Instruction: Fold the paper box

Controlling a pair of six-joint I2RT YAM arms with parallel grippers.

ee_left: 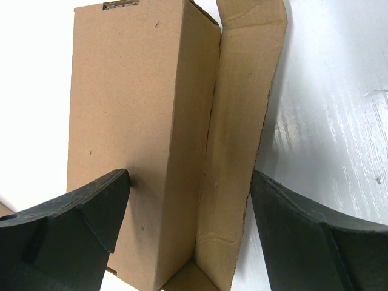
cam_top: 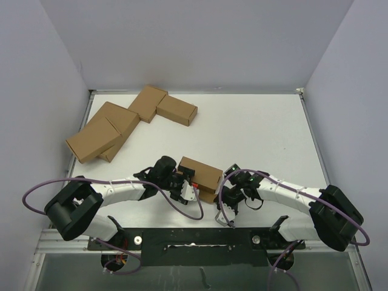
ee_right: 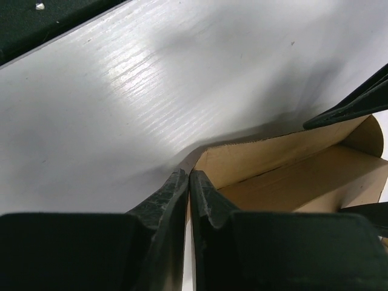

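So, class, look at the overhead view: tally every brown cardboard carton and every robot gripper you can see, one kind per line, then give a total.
Paper box being folded: 1
Other brown cartons, clustered at the far left: 4
Grippers, left gripper and right gripper: 2
Total: 7

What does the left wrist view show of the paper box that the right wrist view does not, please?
The left wrist view shows more of the outside of the paper box: a closed long face, and one long side flap standing open, with the left gripper straddling both, its fingers wide apart.

The right wrist view shows the same open flap and the box's closed side wall, with the right gripper closed at the corner of that flap.

Both show the same brown cardboard box lying on the white table.
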